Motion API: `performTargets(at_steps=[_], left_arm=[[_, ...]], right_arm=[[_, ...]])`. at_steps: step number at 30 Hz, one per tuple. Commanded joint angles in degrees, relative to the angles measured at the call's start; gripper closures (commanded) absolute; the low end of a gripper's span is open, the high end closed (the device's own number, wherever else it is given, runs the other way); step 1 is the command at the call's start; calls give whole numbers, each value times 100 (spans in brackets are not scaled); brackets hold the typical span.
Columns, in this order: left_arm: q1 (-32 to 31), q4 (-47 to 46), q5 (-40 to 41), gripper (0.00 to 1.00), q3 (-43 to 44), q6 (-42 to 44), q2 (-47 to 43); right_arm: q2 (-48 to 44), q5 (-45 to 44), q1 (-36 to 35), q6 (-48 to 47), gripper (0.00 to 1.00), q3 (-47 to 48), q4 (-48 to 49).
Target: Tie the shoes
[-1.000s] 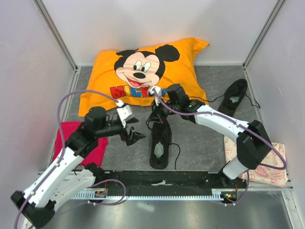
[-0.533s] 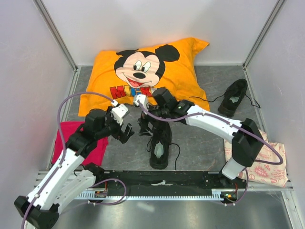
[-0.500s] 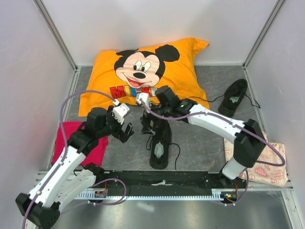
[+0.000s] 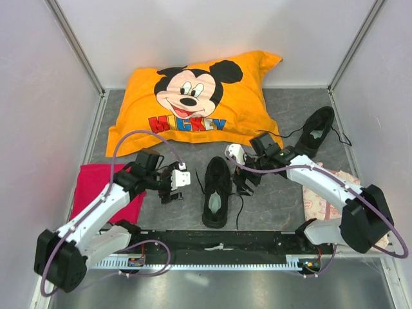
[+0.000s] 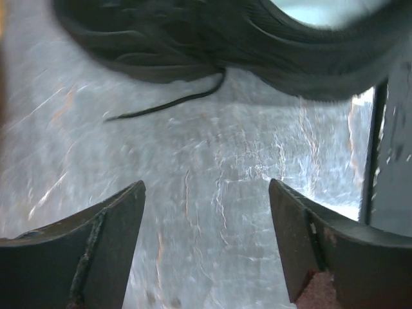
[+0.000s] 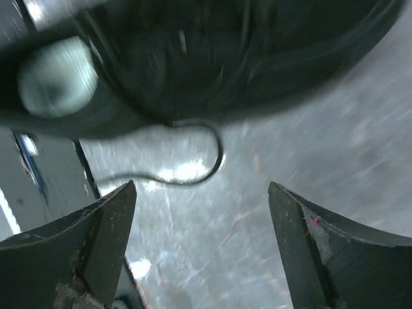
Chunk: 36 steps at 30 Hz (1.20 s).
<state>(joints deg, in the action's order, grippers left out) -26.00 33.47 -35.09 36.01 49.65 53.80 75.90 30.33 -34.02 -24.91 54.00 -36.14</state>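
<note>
Both arms just backed away | left end effector [image 5: 206,193], right end effector [image 6: 199,190] gaping wide, empty | black low lace-up sneaker [image 4: 217,193] between them, mid near edge of grey tabletop [image 4: 277,199] | thin black lace [image 5: 167,103] trailing loose, so probably a regrasp next.

Left arm [image 4: 93,215], right arm [image 4: 322,183]: white link shells, black joint housings. One purple cable [image 4: 138,132] loops along each, ending at a white wrist block [image 4: 181,177]. Left gripper [image 5: 206,248], right gripper [image 6: 203,248]: dark matte wedge fingers [image 5: 96,251], scuffed edges; small pink speck on one right finger.
</note>
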Motion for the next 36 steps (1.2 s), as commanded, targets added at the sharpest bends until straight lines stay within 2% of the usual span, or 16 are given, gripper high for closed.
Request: performTargets(at_steps=[1, 4, 8, 14, 16, 26, 29, 30, 32, 36], left_arm=[[7, -350, -789, 20, 64, 1837, 630], [-2, -464, -815, 22, 222, 2031, 1062], [7, -719, -824, 22, 161, 2075, 1115], [68, -991, -701, 22, 108, 1654, 975], [104, -1001, -692, 22, 117, 1443, 896], [578, -1466, -490, 23, 125, 837, 886], [736, -1432, -560, 24, 231, 792, 939], [763, -1388, -595, 25, 257, 827, 957], [798, -1116, -770, 25, 275, 1193, 957], [763, -641, -1035, 24, 222, 2232, 1070]], right_arm=[[136, -194, 9, -155, 12, -363, 63], [136, -308, 18, -85, 14, -539, 326], [408, -483, 10, -146, 20, -697, 616], [900, -747, -25, -181, 32, -926, 1240], [962, -791, -52, -146, 39, -935, 1346], [1111, -1819, -1001, -243, 46, -1277, 1689], [1173, -2153, -1010, -304, 62, -1357, 1654], [1155, -2302, -993, -339, 78, -1383, 1628], [1016, -2434, -975, -401, 100, -1497, 1523], [550, -2111, -572, -471, 100, -1419, 1136]])
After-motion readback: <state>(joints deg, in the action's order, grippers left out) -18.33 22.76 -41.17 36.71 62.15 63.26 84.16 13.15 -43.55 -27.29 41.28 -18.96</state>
